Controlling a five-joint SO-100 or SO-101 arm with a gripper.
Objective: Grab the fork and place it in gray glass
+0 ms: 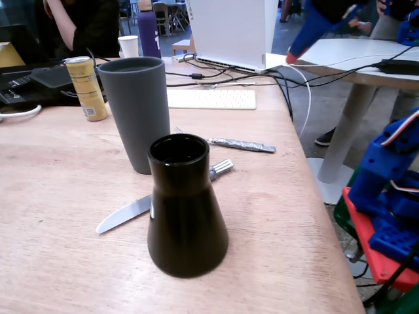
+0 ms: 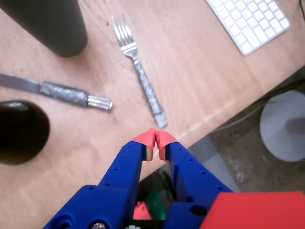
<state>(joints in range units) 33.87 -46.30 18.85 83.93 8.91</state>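
The wooden worktop (image 1: 59, 196) carried a fork (image 2: 140, 71), knife (image 1: 127, 212), gray glass (image 1: 135, 111), black vase (image 1: 185, 209), yellow can (image 1: 86, 87) and keyboard (image 1: 211, 99).

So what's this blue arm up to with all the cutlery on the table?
Nothing is being held yet. In the wrist view the blue arm's end effector, its red tips pressed together and empty, hovers near the table edge just short of the fork's handle. The fork lies flat on the wooden table, apart from the knife. The gray glass stands upright behind the black vase, with a yellow can further back.
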